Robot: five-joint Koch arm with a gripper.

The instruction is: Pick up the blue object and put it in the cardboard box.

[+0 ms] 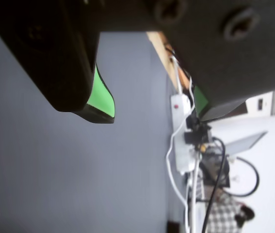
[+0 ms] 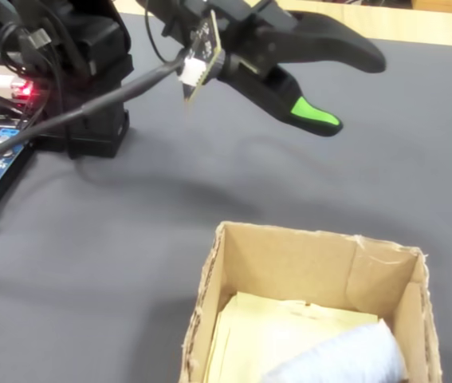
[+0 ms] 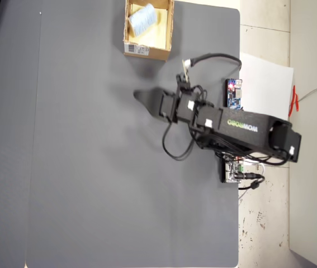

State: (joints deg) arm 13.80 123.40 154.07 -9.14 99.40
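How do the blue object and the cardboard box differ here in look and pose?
The blue object is pale blue-white, rounded and soft-looking; the cardboard box is tan, straight-walled and stiff. The blue object lies inside as the contents; the cardboard box stands open on the grey mat, holding it. The box carries a white label; the object is plain. Both sit clear of the open, empty gripper.

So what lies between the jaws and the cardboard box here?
Only bare dark mat. The overhead view shows nothing resting between the gripper and the cardboard box; the fixed view agrees. The blue object already lies inside the box.
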